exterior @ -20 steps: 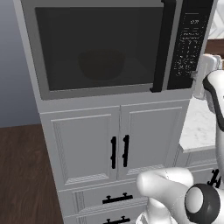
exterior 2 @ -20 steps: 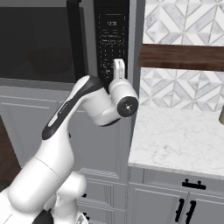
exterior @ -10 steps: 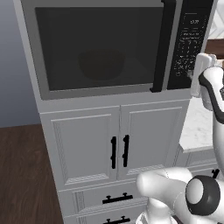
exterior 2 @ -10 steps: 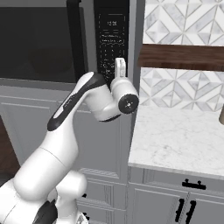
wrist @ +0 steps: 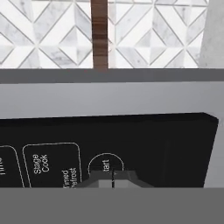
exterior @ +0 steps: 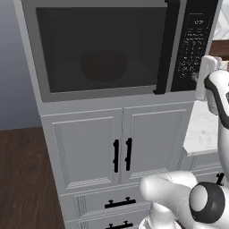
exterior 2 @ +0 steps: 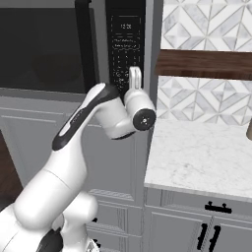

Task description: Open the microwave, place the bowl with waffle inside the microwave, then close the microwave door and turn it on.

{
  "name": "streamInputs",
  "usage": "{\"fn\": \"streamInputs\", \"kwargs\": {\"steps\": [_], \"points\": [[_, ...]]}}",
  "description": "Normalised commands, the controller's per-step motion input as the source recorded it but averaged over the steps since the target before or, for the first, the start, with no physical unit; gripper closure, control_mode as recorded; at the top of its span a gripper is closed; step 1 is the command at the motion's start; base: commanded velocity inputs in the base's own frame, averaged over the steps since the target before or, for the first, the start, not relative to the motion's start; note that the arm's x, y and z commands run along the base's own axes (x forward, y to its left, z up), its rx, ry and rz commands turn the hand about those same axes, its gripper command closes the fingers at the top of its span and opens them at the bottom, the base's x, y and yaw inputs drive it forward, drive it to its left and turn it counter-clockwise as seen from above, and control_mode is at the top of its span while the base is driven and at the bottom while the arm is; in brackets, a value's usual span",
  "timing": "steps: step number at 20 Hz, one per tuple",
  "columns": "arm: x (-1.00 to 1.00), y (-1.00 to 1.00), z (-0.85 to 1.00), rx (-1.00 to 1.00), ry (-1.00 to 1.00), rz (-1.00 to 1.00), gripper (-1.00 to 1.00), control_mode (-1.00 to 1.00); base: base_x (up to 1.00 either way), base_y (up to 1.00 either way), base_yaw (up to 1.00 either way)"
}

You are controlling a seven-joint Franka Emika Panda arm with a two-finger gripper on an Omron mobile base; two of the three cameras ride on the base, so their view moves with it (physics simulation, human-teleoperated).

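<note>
The microwave (exterior: pixel 40 53) is built in above the cabinets, and the microwave door (exterior: pixel 103 91) is closed, its black bar handle (exterior: pixel 163 49) upright. Behind the dark window the bowl (exterior: pixel 103 66) is a dim round shape; the waffle is hidden behind the tinted glass. My gripper (exterior: pixel 196 77) is shut, its tips against the lower part of the black control panel (exterior: pixel 193 40). In the right base view the gripper (exterior 2: pixel 128 81) meets the panel (exterior 2: pixel 124 39) just right of the handle. In the hand view the gripper (wrist: pixel 113 180) sits right at the round start button (wrist: pixel 106 162).
Grey cabinet doors (exterior: pixel 120 152) with black handles and drawers stand below the microwave. A marble counter (exterior 2: pixel 206 157) lies to the right, with a wooden shelf (exterior 2: pixel 206 64) and a patterned tile wall (exterior 2: pixel 211 103) above it.
The hand has edged a little closer to the control panel. The door and the bowl have not moved.
</note>
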Motion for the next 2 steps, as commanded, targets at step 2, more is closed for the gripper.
{"fn": "streamInputs", "kwargs": {"steps": [2], "points": [[-0.6,-0.04,0.02,0.05,0.0,0.0,1.0,-1.0,0.0,0.0,0.0]]}}
